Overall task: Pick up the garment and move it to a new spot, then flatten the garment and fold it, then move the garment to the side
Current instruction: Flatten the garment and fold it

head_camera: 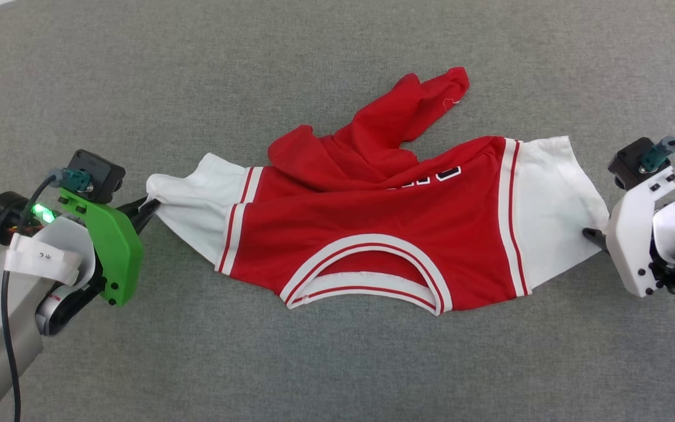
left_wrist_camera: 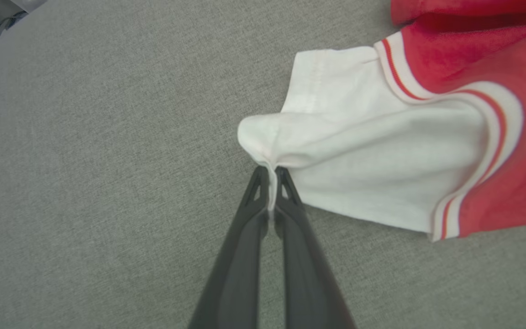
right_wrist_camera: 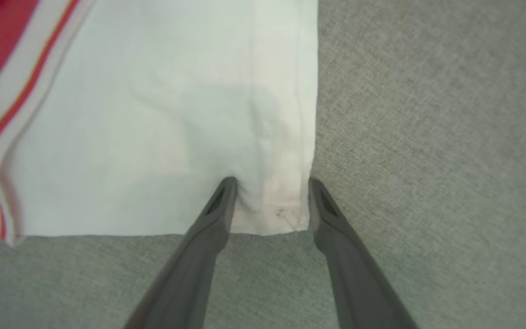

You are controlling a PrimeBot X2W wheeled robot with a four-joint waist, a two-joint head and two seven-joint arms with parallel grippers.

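Red garment (head_camera: 372,234), chest lettering (head_camera: 434,176) unreadable; left gripper (left_wrist_camera: 270,172) pinches one white sleeve (left_wrist_camera: 359,151), right gripper (right_wrist_camera: 270,183) spread astride the other.

Nothing fully legible. On the garment (head_camera: 372,234) chest, well right of the left gripper (head_camera: 151,205): white, black-edged lettering (head_camera: 434,174), mostly under a red fold (head_camera: 337,155), unreadable. On the white strap (head_camera: 41,258) behind that gripper: tiny dark marks, illegible.
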